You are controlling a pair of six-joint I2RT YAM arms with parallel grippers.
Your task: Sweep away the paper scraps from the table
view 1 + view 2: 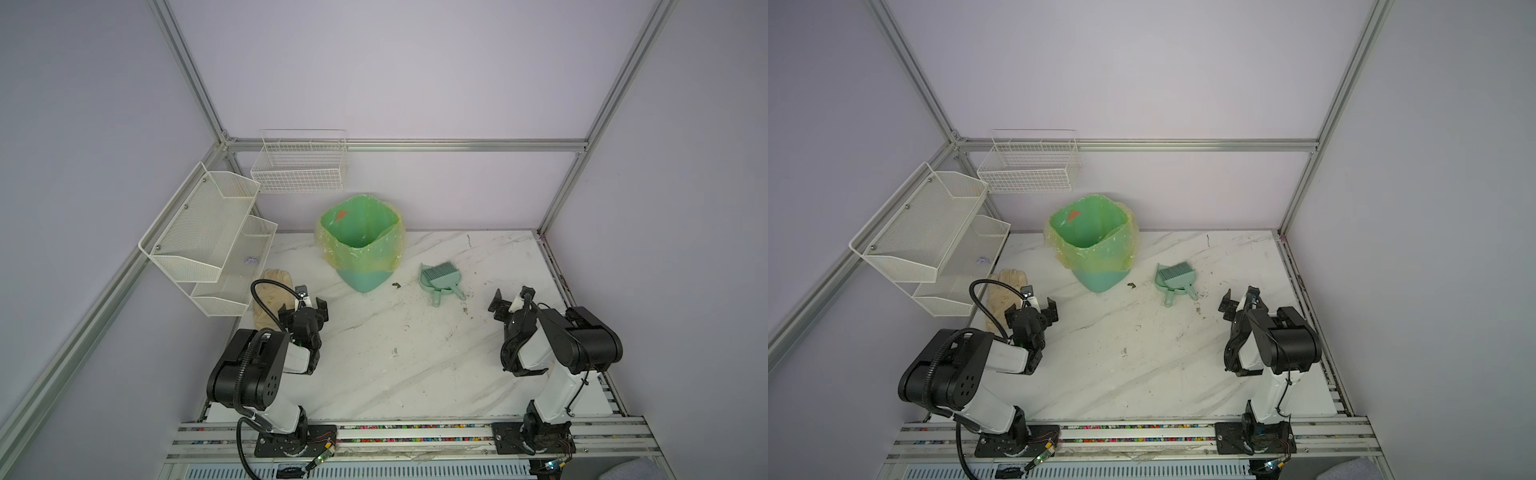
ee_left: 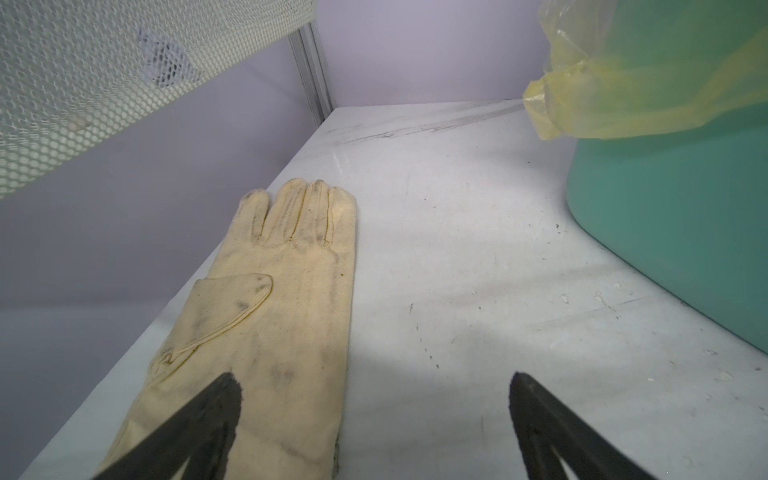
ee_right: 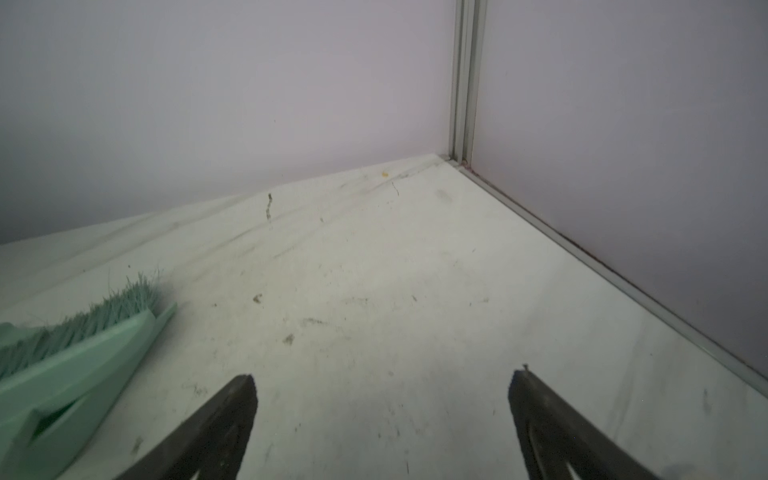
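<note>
Over on the left side of the tabletop (image 1: 395,340), the left hand (image 1: 302,306) is seen with its jaws spread wide and nothing between them. In its wrist view one finger (image 2: 208,415) is lined up over the cuff end of a grubby cream glove (image 2: 291,291), the other over bare marble. That glove is laid flat, fingers pointed toward the back wall, just below a white mesh shelf (image 1: 208,232).

The right hand (image 1: 512,297) is likewise held wide open and empty near the right edge. A mint dustpan (image 1: 427,279) is parked a bit beyond it toward the middle, with a matching brush (image 1: 444,270) nested inside, bristles toward the back wall. A teal bin (image 1: 363,280) with a yellowish-green liner (image 1: 361,249) is stood at the back middle, and a small dark speck (image 1: 396,285) can be spotted between bin and dustpan.

As for the paper scraps, they can't be pinned down; the bin's bottom is too dim to tell, tbh. The front edge is bordered by an aluminium rail (image 1: 415,432) with coloured bits in its groove.
</note>
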